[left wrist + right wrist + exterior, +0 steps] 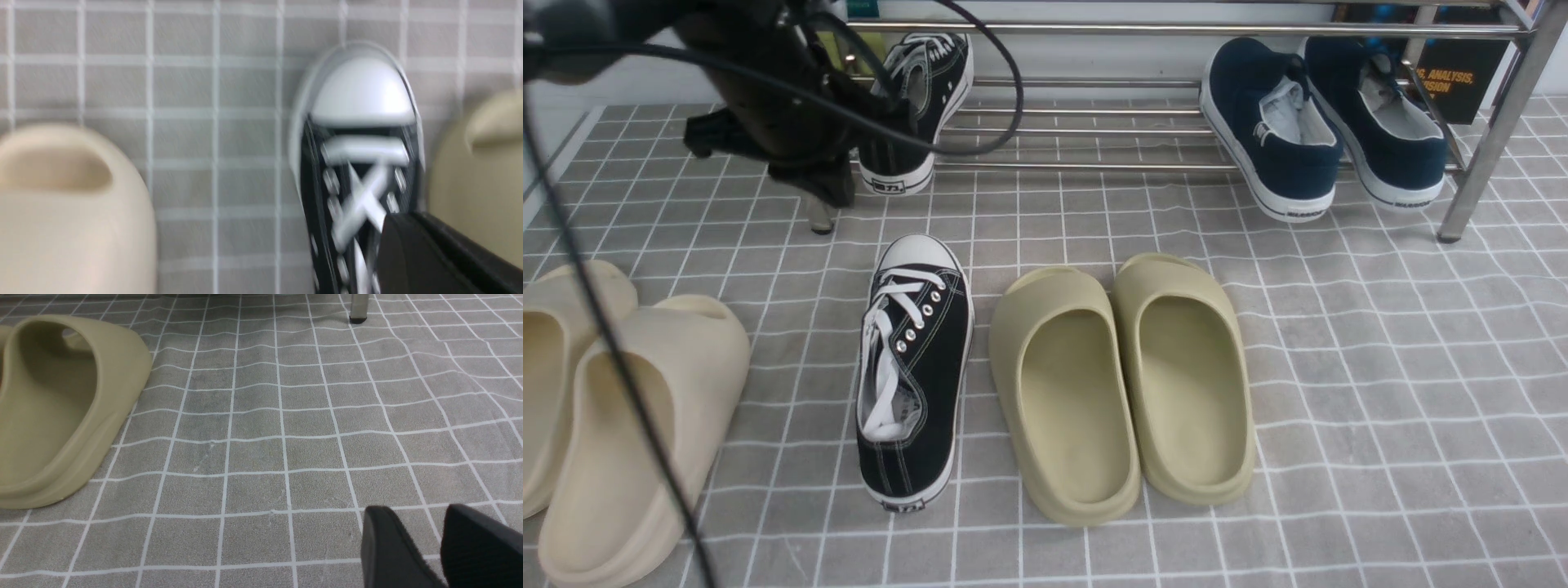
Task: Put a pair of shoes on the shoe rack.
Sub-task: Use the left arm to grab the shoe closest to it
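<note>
One black sneaker [915,106] leans on the silver shoe rack [1094,131] at its left end, heel down. The other black sneaker [913,367] lies on the floor mat, toe toward the rack; it also shows, blurred, in the left wrist view [359,134]. My left gripper [821,184] hangs blurred in front of the rack's left leg, beside the racked sneaker and above the floor sneaker's toe end. Only one of its fingers [408,253] shows, with nothing held, so the jaws stand wide apart. My right gripper [435,516] is empty over bare mat, its tips slightly apart.
Two navy slip-ons [1323,122] sit on the rack's right part. Two olive slides [1123,376] lie right of the floor sneaker, and one shows in the right wrist view [61,404]. Two beige slides [613,416] lie at the left. The rack's right leg [1494,139] stands on the grey checked mat [1380,392].
</note>
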You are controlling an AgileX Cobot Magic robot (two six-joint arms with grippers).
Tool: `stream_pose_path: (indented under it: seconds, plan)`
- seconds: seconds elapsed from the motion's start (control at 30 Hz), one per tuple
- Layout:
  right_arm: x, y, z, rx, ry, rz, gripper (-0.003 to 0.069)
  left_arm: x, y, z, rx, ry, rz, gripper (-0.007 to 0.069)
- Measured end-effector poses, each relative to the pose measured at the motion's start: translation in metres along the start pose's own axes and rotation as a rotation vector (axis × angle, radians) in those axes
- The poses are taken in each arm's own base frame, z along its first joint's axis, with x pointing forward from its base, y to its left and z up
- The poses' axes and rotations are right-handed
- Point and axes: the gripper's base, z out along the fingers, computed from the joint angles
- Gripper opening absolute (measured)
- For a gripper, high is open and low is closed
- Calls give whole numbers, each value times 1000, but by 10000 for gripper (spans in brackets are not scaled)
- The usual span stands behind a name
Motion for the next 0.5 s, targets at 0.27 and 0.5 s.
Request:
stream_pose_path:
  seconds: [0.27,0.5]
  plan:
    - [0,0,0,0,0,0,239,73,-2,26,71,-14,-102,11]
    - [0,0,0,0,0,0,239,83,2,42,56,7,-131,305]
